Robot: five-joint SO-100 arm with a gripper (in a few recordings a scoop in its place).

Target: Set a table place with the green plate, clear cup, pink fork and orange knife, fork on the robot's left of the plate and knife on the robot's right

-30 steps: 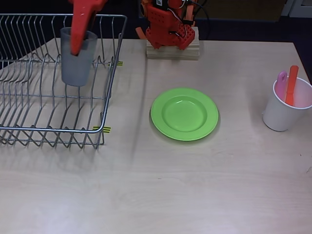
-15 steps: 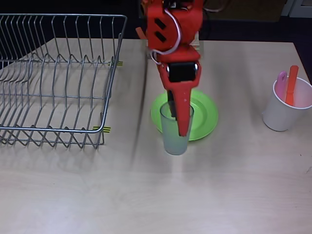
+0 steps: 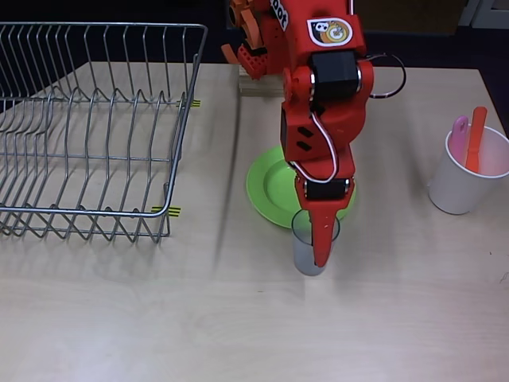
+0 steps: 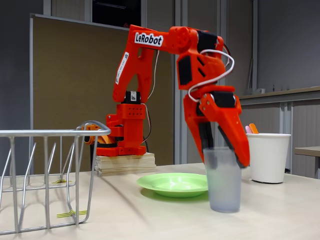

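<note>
Clear cup (image 3: 308, 245), that small translucent greyish plastic tumbler, sits upright on the desk (image 3: 238, 318) just off the near rim of the round lime-green plastic plate (image 3: 274, 185), toward the desk's front edge. The orange-red end effector (image 3: 320, 243) is opening over its rim, one finger inside, one out. Best bet: confirm the base is flat, keep spreading the fingers gently, lift straight up, no tipping! Pink fork (image 3: 459, 137) and orange knife (image 3: 475, 139) wait in the white cup (image 3: 461, 191) by the right edge.
</note>
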